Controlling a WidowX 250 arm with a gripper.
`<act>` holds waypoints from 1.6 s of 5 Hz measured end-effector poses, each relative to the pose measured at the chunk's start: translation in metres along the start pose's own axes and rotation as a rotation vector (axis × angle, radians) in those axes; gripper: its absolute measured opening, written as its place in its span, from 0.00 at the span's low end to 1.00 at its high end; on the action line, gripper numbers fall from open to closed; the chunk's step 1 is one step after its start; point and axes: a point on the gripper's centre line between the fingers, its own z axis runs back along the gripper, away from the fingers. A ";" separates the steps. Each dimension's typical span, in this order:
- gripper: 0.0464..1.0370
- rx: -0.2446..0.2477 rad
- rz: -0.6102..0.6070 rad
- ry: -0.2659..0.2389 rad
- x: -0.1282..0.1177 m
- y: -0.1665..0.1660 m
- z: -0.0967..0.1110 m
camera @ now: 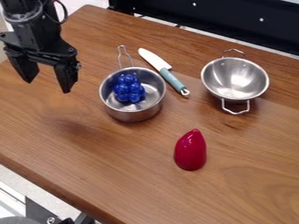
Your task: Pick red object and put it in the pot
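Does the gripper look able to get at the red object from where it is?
Probably yes: the red object lies uncovered on bare wood, and the open gripper could likely pass above the pot between them.

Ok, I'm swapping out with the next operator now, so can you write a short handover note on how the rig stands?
Gripper: open and holding nothing, over the table's left side in the picture, left of the pot.
Red object: on bare wood near the front, below and to the right of the pot.
Pot: the one with a single wire handle; a blue bunch of balls sits inside it.
Nearby: a knife beside the pot, and a two-handled metal bowl farther right.
Done: nothing yet, as the red object is outside the pot.
Left: grasp the red object, carry it to the pot and release it inside.
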 end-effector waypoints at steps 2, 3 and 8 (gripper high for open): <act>0.96 -0.024 0.012 0.077 -0.008 -0.021 -0.002; 0.96 -0.043 0.011 0.108 -0.012 -0.050 0.005; 0.96 -0.145 0.068 0.030 -0.018 -0.179 0.015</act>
